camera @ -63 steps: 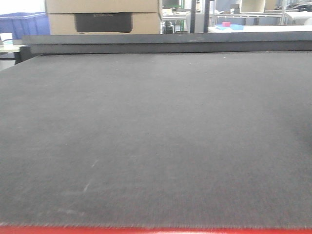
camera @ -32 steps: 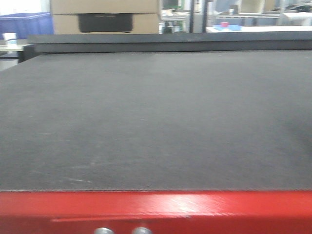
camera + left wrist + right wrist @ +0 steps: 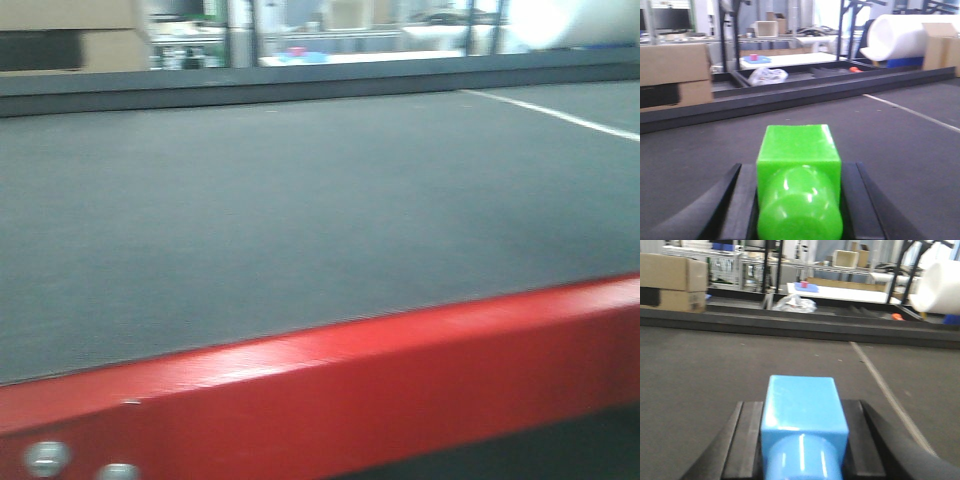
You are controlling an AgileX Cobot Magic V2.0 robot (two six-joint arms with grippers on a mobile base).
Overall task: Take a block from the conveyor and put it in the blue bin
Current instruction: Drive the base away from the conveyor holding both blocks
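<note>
above the conveyor (image 3: 300, 200): left gripper (image 3: 799, 169), fingers closed tight on a green block (image 3: 798, 145); right gripper (image 3: 801, 406), fingers closed tight on a blue block (image 3: 801, 392). red frame (image 3: 350, 390) along the conveyor's near edge. cardboard box (image 3: 672, 282) beyond the far rail (image 3: 790, 324).

Conveyor (image 3: 300, 200): broad flat belt, open for passage above it in all three views. Front view is blurred, so small items possibly missed.
Near side: bounded by red frame edge (image 3: 330, 390).
Far side: low dark rail (image 3: 790, 97) runs full width. Cardboard box (image 3: 672, 75) and white roll (image 3: 905, 37) stand beyond it.
White line (image 3: 885, 385): flat on belt.
Left gripper (image 3: 799, 167): finger gap filled by green block (image 3: 799, 145).
Right gripper (image 3: 801, 404): finger gap filled by blue block (image 3: 802, 415).
</note>
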